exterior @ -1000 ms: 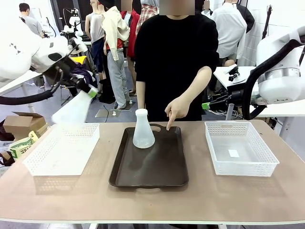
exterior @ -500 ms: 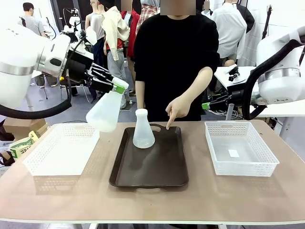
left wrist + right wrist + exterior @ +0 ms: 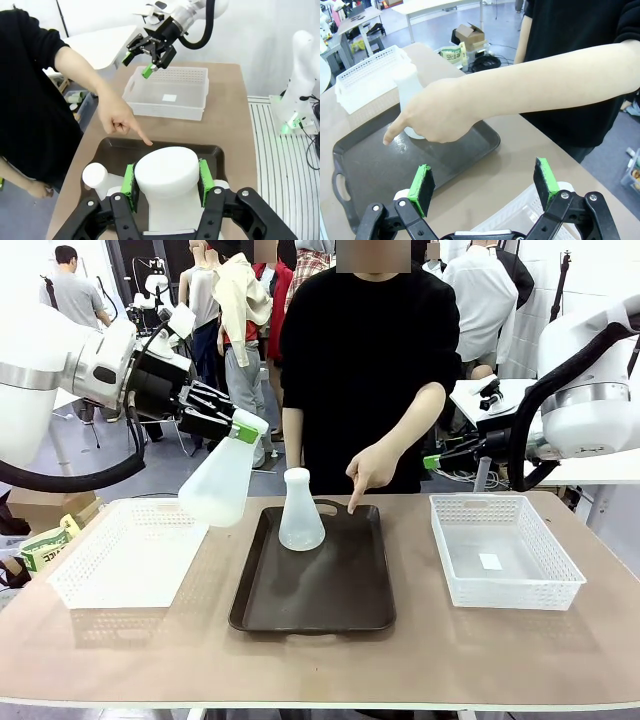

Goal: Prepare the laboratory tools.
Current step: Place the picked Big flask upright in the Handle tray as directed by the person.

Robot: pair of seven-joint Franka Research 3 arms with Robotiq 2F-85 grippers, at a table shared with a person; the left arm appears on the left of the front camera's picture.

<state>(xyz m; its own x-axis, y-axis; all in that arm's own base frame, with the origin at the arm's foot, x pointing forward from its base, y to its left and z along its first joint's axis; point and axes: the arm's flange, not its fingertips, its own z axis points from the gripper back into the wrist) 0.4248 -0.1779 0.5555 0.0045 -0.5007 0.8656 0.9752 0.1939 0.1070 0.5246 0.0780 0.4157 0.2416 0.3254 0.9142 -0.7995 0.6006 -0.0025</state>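
My left gripper point(image 3: 240, 426) is shut on the neck of a frosted white conical flask point(image 3: 214, 486). It hangs tilted in the air above the gap between the left basket and the tray. In the left wrist view the green pads point(image 3: 129, 181) clamp that flask point(image 3: 166, 172). A second flask point(image 3: 300, 512) stands upright at the tray's far left, also seen as flask point(image 3: 97, 175) and flask point(image 3: 408, 85). The person's hand point(image 3: 368, 472) points a finger down at the tray's far edge. My right gripper point(image 3: 484, 182) is open and holds nothing; it hovers above the right basket's far side.
A dark brown tray point(image 3: 330, 595) lies mid-table. A white mesh basket point(image 3: 130, 555) sits at the left and another basket point(image 3: 505, 550) at the right, holding a small paper slip. The person's arm point(image 3: 545, 85) reaches across in front of my right gripper.
My left arm has carried the flask rightward from above the left basket toward the tray. The person's hand, the standing flask and my right arm have stayed put.
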